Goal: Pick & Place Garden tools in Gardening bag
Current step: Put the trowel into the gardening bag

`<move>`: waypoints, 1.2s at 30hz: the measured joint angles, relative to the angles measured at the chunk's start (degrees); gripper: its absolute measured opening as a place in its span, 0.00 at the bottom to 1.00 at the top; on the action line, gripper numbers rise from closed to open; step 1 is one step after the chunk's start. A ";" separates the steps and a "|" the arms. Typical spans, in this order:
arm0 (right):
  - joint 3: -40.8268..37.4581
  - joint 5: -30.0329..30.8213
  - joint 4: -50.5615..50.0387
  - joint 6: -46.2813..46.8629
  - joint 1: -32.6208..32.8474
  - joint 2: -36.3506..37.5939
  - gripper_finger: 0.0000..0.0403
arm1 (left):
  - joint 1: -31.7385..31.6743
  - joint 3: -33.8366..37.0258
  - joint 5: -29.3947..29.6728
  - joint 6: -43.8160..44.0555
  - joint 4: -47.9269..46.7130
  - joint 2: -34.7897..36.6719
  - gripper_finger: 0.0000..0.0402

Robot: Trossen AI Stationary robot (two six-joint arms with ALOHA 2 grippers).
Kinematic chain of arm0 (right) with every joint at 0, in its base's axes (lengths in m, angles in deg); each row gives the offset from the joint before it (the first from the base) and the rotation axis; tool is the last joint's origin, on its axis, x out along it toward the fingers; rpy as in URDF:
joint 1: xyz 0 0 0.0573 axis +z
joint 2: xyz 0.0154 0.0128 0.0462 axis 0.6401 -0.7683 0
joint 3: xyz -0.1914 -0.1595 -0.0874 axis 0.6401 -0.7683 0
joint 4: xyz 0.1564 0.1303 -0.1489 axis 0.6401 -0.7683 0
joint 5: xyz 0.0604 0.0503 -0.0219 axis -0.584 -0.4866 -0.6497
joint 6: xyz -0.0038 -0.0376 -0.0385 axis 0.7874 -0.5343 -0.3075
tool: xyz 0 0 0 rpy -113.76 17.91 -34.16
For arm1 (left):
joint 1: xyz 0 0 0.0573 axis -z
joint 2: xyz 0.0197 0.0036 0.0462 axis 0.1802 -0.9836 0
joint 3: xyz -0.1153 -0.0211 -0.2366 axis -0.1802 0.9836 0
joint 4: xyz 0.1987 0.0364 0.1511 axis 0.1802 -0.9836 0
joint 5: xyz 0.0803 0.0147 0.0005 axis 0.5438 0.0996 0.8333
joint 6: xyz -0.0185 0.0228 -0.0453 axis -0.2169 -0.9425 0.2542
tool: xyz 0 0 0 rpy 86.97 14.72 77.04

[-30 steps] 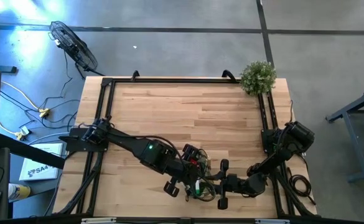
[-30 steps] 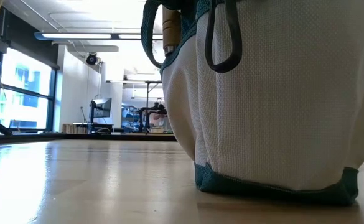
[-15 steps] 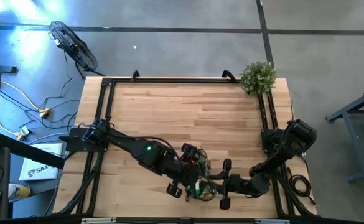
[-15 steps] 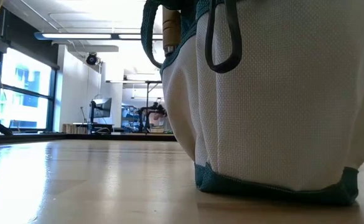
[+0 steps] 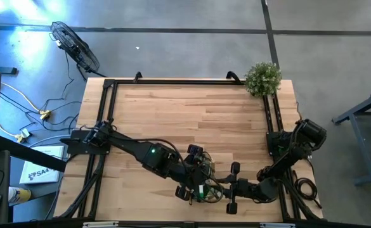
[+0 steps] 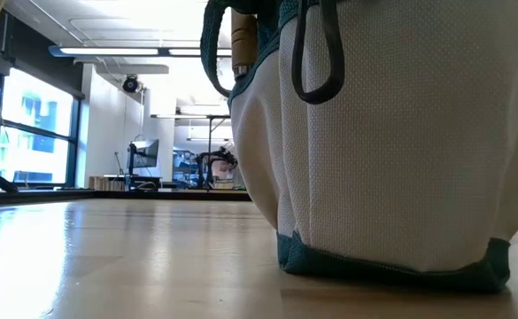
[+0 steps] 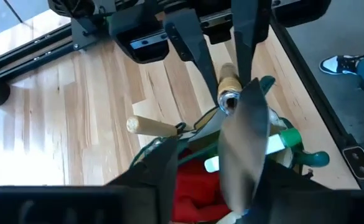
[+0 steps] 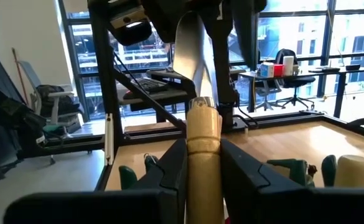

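Here two grippers meet over one off-white, green-trimmed gardening bag [image 6: 391, 151] at the surface's [image 5: 191, 114] near edge: right gripper [image 8: 203, 165] pinching a wooden-handled trowel [image 8: 201, 155], left gripper [image 7: 216, 168] spread around its blade.

Grey floor [image 5: 185, 44], tall windows [image 6: 28, 133], ceiling strip lights [image 6: 126, 51].

The worktop [image 5: 191, 114] is pale wooden planking edged by a black frame. The gardening bag [image 6: 391, 159] stands directly on it near the front edge, right under the left tool [image 5: 195, 174] and just beside the right tool [image 5: 226, 187]. A bushy green plant [image 5: 262, 78] sits at the far right corner, well apart from both tools.
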 joint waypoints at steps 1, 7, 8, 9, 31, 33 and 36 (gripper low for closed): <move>0.02 0.38 -0.02 -0.19 0.16 0.00 0.14 | -0.02 0.00 0.10 0.00 0.15 0.00 0.34; 0.02 7.06 0.57 -3.18 2.40 -0.09 0.14 | -0.02 0.00 0.55 -0.22 0.38 0.00 0.45; 0.02 8.23 1.43 -4.27 3.05 -0.09 0.14 | -0.02 0.00 0.53 -0.24 0.34 0.00 0.45; 0.02 9.64 2.40 -5.65 3.76 -0.09 0.14 | -0.02 0.00 0.54 -0.23 0.33 0.00 0.46; 0.02 29.28 4.76 5.49 20.28 -0.02 0.14 | 0.00 -0.02 0.48 9.72 -9.52 0.02 0.46; 0.02 27.14 1.04 9.93 19.00 -0.09 0.14 | 0.00 -0.02 0.48 10.68 -9.33 0.04 0.46; 0.02 23.25 -7.07 21.00 17.43 -0.17 0.14 | 0.00 -0.02 0.26 12.22 -9.47 0.07 0.46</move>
